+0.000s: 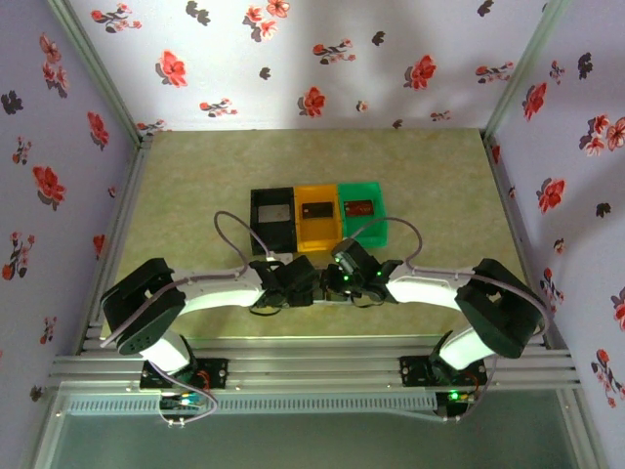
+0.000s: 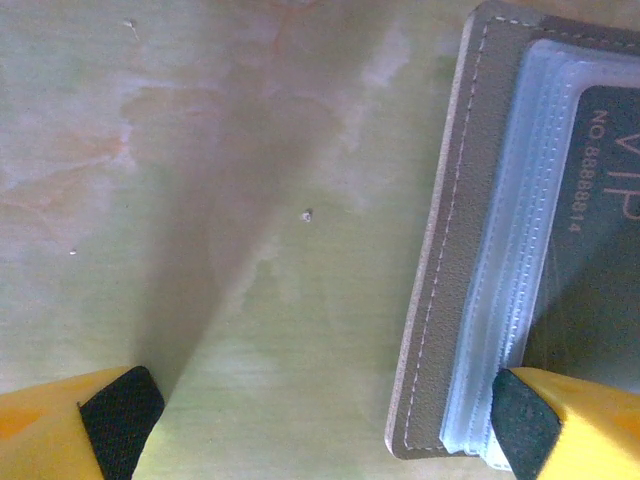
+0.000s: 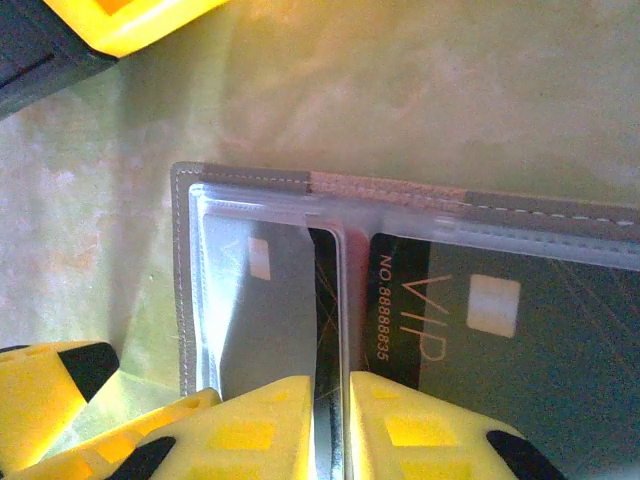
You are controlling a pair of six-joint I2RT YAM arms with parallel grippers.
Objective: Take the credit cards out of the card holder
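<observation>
The grey card holder (image 3: 400,188) lies open on the table, with clear sleeves over both panels. A dark VIP credit card (image 3: 470,320) sits in the right panel and another in the left. My right gripper (image 3: 330,385) is partly open at the fold between the two cards. My left gripper (image 2: 325,425) is wide open with nothing between its fingers. One of its fingertips (image 2: 530,430) rests at the corner of the card holder (image 2: 450,250); the other is over bare table. Both grippers meet at the table's near middle (image 1: 322,277).
Three bins stand in a row behind the grippers: black (image 1: 271,230), orange (image 1: 315,233) and green (image 1: 363,227). A reddish-brown card (image 1: 314,210) lies in the orange bin and another (image 1: 359,207) in the green one. Flowered walls close in three sides.
</observation>
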